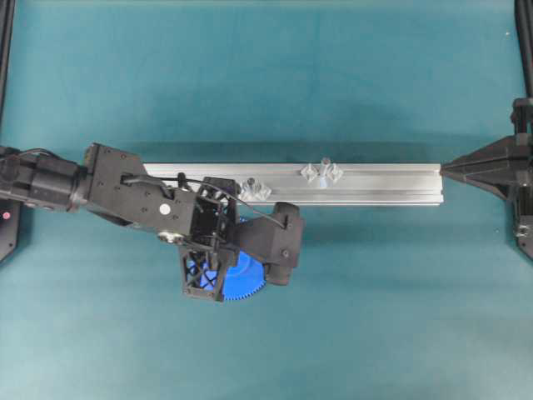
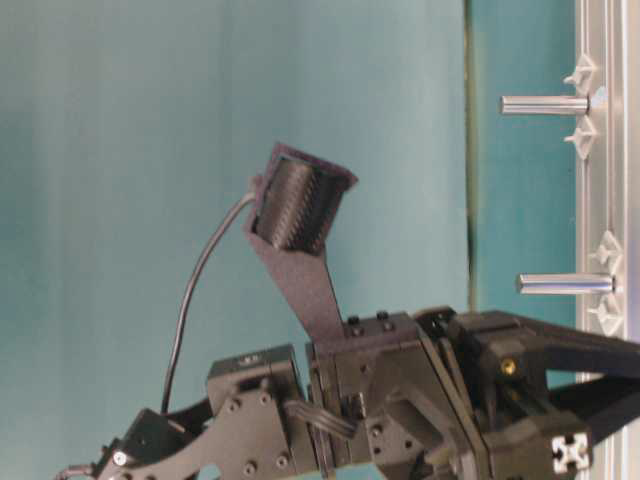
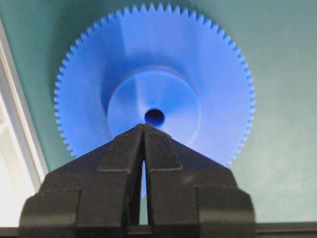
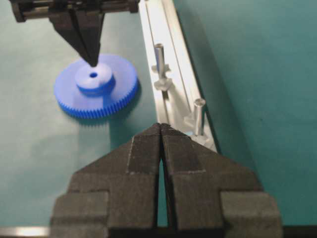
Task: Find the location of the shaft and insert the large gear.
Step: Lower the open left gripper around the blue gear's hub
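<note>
Left claw (image 4: 91, 59) clenched, empty, tips above the gear (image 4: 96, 89) hub; right claw (image 4: 162, 130) clenched, empty, at the worktop (image 1: 375, 333) edge.

We have our left arm stretched out from the left side, wrist bent so its end effector (image 4: 91, 60) points steeply down, fingers pressed together with nothing between them. Our right arm sits drawn back at the right edge, its end effector (image 4: 162, 126) likewise closed and empty, pointing level.
</note>
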You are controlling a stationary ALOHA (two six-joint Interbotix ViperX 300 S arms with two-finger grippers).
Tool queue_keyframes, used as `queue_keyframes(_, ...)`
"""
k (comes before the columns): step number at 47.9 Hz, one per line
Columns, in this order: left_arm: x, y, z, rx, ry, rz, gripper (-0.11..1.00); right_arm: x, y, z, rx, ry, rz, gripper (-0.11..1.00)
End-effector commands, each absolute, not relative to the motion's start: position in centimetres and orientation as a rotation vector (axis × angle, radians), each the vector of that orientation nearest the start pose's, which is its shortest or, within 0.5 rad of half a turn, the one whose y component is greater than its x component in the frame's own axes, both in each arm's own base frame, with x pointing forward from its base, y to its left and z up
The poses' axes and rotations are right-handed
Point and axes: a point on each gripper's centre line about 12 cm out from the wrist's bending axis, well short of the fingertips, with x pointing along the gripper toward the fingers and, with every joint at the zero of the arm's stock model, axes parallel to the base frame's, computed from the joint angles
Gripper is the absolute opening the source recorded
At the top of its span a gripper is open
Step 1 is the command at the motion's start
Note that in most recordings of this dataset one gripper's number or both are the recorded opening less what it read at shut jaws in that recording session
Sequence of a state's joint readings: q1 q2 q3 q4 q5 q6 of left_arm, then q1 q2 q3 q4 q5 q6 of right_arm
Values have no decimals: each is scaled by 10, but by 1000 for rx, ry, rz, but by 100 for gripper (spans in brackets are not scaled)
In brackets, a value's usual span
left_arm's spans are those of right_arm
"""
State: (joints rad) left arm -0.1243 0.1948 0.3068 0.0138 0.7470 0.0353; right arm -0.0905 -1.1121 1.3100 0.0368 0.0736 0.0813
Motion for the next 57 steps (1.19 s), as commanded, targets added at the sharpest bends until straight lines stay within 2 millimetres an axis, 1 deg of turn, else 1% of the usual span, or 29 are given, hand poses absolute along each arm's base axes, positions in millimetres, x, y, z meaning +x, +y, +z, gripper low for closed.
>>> queue_keyframes(1,420,-53,166,121,1207,-128,0,166,-15,226,138,258,-107,0)
queue_keyframes(27,420,-53,165,112,1211,-122,0,166,-15,224,138,262,-107,0)
queue_keyframes(31,421,-53,166,110,1203,-120,4,166,-15,224,138,264,-107,0)
queue_keyframes(33,421,-53,165,109,1205,-121,9,166,-15,224,138,262,-107,0)
queue_keyframes(36,421,-54,165,108,1205,-121,22,166,-15,224,138,264,-107,0)
queue_keyframes(44,419,-54,160,108,1219,-120,70,166,-15,223,138,265,-107,0)
queue_keyframes(47,419,-54,156,109,1228,-121,86,166,-15,223,138,264,-107,0)
queue_keyframes(49,420,-54,156,111,1226,-121,92,165,-15,224,138,262,-107,0)
queue_keyframes(51,420,-54,155,113,1231,-122,94,165,-15,224,138,262,-107,0)
queue_keyframes(57,423,-54,155,110,1228,-121,94,165,-15,223,138,262,-107,0)
